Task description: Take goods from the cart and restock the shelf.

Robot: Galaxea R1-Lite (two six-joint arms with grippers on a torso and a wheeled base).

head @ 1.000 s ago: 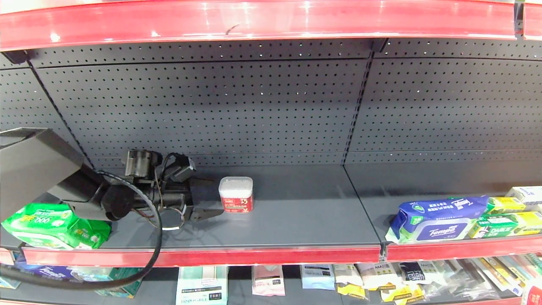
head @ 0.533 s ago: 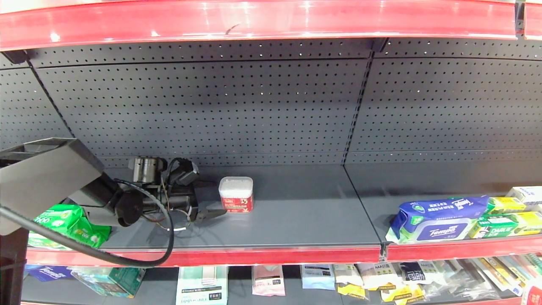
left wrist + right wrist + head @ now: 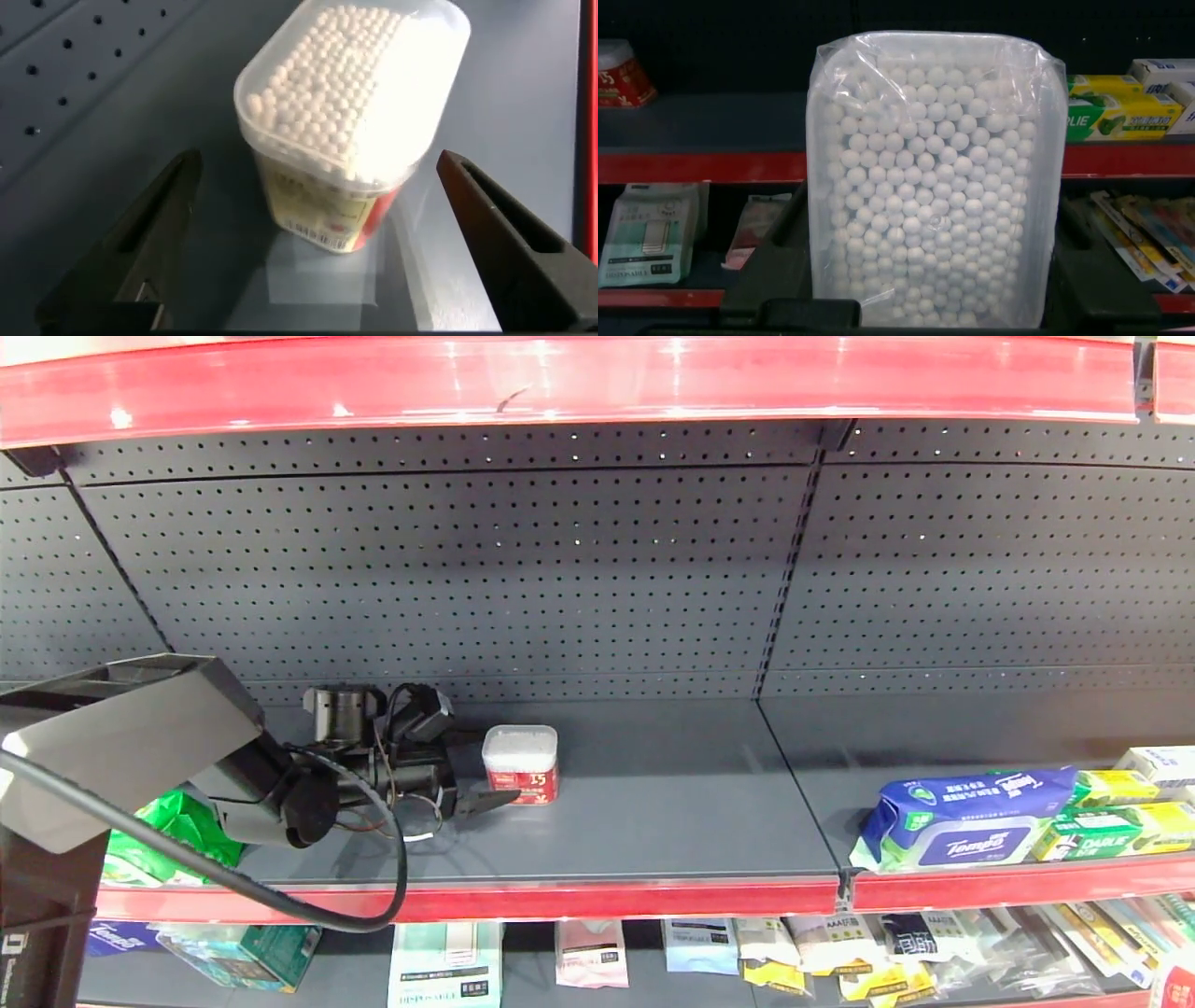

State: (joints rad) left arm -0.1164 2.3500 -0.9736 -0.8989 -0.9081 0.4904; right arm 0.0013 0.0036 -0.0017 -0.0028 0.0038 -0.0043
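Step, by my reading: left gripper moving in to grasp. Swab tub (image 3: 520, 763) stands upright on shelf (image 3: 653, 803), mid-left bay, near back panel. Left gripper (image 3: 320, 163) straddles it, fingers (image 3: 149, 252) spread wide, clear of both sides, holding nothing.

Next move calls for: further advance of left arm, no brush against tub; then right arm's load set beside it.

Right gripper (image 3: 929, 266) closed around second swab tub (image 3: 934, 177), held before shelf.

Both tubs: clear plastic, packed full with white cotton swabs, tips showing.
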